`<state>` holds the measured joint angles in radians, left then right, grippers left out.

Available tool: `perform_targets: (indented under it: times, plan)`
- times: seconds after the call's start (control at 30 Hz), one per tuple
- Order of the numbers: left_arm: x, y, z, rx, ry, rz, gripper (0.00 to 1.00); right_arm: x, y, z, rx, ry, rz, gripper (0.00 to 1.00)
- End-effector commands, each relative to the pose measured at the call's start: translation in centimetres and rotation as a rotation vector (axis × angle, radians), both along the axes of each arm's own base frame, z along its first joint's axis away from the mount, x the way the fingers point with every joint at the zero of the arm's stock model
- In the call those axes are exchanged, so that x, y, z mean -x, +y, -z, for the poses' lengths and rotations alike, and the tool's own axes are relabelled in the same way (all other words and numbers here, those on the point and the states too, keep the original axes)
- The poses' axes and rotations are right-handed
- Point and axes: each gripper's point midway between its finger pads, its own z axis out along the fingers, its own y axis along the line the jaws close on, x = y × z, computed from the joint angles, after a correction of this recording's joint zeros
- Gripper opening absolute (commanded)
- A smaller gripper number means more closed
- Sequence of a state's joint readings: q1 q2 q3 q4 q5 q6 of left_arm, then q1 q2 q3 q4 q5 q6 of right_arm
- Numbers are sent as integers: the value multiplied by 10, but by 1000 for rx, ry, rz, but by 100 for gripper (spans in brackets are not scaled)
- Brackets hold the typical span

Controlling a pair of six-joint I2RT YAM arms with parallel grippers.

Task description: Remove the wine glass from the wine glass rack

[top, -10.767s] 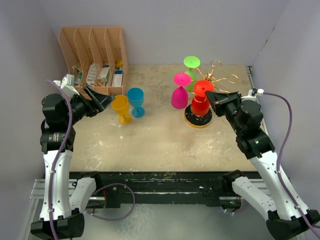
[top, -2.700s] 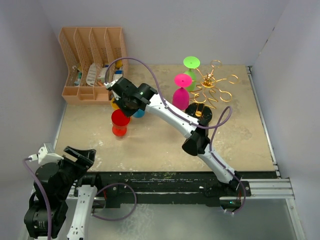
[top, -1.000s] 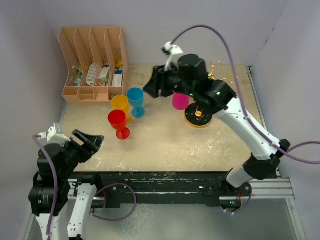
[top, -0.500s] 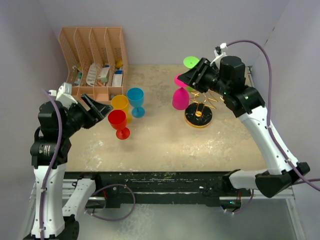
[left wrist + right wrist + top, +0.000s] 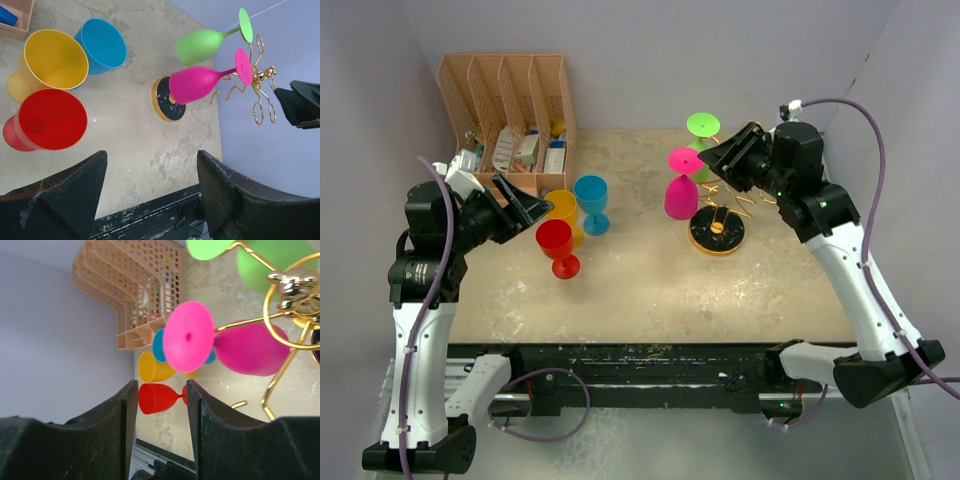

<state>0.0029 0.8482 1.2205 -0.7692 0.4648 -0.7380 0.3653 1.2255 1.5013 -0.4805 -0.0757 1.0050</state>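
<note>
The gold wire wine glass rack [image 5: 732,192] stands at the back right on a round dark base [image 5: 717,231]. Two wine glasses hang upside down from it, a pink one [image 5: 679,196] and a green one [image 5: 702,125]. My right gripper [image 5: 708,160] hovers open just right of the pink glass's foot [image 5: 188,336], which lies ahead of the jaws and not between them [image 5: 161,390]. My left gripper [image 5: 528,212] is open and empty beside the standing glasses, far from the rack [image 5: 260,90].
Red [image 5: 557,242], yellow [image 5: 563,208] and blue [image 5: 591,197] glasses stand upright at centre left. A tan slotted organizer [image 5: 506,122] with small items sits at the back left. Walls close in the table on the left, back and right.
My right arm has swung from over the table's middle back to the rack, its jaws narrowing slightly. My left arm has risen from the near-left corner to beside the standing glasses.
</note>
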Motion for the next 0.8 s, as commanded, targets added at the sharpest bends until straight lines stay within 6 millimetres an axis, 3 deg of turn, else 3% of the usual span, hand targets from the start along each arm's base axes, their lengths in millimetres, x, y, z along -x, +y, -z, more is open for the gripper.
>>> perform_targets:
  times: [0.0,0.77]
  plan:
    - [2,-5,-31,-17,-120,41,75,-12,-2,8,-34,17,14,45]
    - [3,-5,-23,-17,-106,44,75,-51,2,40,-5,59,19,41]
